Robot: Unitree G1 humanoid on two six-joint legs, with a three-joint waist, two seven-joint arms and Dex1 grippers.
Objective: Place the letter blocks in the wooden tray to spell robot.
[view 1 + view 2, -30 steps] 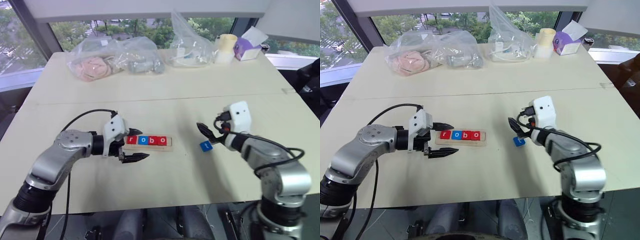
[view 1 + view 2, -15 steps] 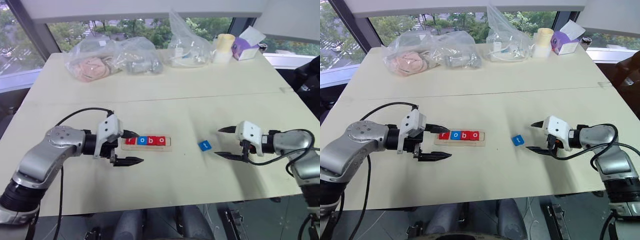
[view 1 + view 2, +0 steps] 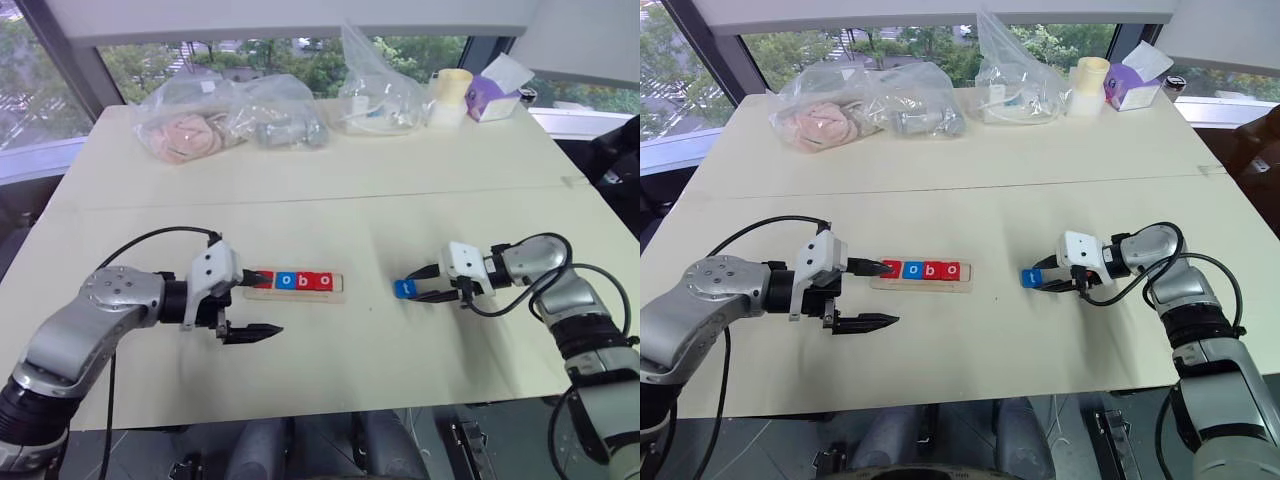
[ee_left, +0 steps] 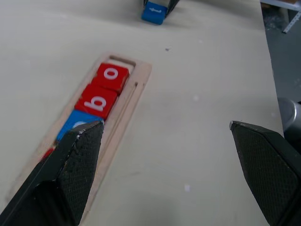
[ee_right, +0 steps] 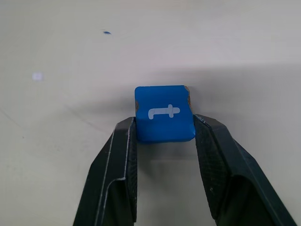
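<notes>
One slot end of the wooden tray (image 3: 297,291) is bare; right claw (image 5: 164,136) clamps blue t tile (image 5: 163,113), left claw (image 3: 262,300) gapes

At centre frame you see the wooden tray (image 3: 297,287) holding four blocks. Your left gripper (image 3: 258,302) hangs spread beside it; your right gripper (image 3: 418,285) pinches the blue block (image 3: 404,289) at right.

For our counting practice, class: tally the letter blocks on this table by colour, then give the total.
Red letter blocks: 3, the r, b and second o in the wooden tray.
Blue letter blocks: 2, the first o in the tray and the t between the right gripper fingers.
Total: 5.
</notes>
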